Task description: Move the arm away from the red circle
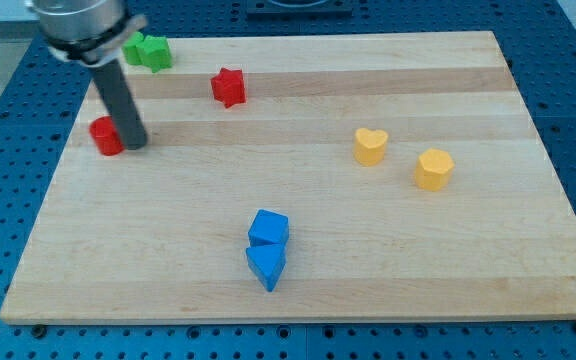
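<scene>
Blue triangle touching blue cube near counter bottom edge, your tip touching red circle by left edge, no jaws fitted.

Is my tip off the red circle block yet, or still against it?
Still against it: my tip sits at the red circle block's right edge, with no visible gap.

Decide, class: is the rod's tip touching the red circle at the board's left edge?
Cannot tell. In the camera view my tip sits directly against the right side of the red circle, with no board visible between them, but the rod's overlap hides whether they actually make contact.
</scene>
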